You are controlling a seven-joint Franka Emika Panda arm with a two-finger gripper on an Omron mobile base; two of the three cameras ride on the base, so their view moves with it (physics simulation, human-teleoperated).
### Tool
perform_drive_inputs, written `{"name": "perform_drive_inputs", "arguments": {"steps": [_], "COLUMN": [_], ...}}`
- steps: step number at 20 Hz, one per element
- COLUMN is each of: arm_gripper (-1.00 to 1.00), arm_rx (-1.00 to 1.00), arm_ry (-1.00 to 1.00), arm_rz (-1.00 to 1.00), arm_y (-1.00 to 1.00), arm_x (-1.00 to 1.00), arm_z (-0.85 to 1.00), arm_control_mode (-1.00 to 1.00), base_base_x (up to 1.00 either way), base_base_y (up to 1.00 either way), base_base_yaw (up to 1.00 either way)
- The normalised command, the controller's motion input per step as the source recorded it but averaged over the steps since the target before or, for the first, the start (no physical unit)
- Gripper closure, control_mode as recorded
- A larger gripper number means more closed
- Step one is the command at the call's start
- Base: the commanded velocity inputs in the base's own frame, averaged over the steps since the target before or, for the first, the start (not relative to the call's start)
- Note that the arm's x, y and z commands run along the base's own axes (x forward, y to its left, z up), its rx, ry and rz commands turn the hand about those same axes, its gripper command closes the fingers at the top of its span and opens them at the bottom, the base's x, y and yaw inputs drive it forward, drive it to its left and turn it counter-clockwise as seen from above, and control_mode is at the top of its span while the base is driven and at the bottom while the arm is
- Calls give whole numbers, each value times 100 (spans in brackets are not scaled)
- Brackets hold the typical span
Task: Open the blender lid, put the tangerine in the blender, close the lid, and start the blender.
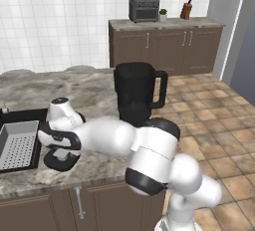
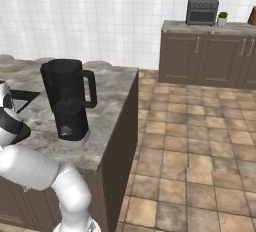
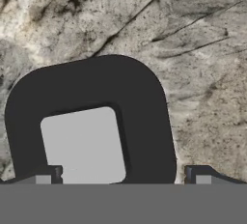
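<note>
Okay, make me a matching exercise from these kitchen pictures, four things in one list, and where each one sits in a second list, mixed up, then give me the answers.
Things:
1. blender lid
2. blender
3. toaster oven
4. dish rack

Places:
A. in the sink, on the near counter's left
B. flat on the marble counter, under the end effector
C. on the far cabinet by the tiled wall
D. upright on the near counter, jar open

Pairs: 1-B, 2-D, 3-C, 4-A

Kitchen: marble counter [image 1: 94, 93], sink [image 1: 20, 145], wood cabinets [image 1: 164, 48], toaster oven [image 1: 144, 9].
</note>
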Motion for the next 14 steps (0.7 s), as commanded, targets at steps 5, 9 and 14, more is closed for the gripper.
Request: {"name": "perform_drive_inputs", "arguments": {"steps": [5,9,14], "arm_gripper": [-100,-100,-100], "arm_rx": [0,0,0], "arm_ry": [0,0,-3], "arm_rz": [0,2,5], "arm_y": [8,1,0], "arm_x": [18,21,3], "arm_z": [-10,-20,-28], "arm_control_mode": [-100,-100,-100], "base_base_x": [0,0,0], "base_base_y": [0,0,0], "base_base_yaw": [0,0,0]}}
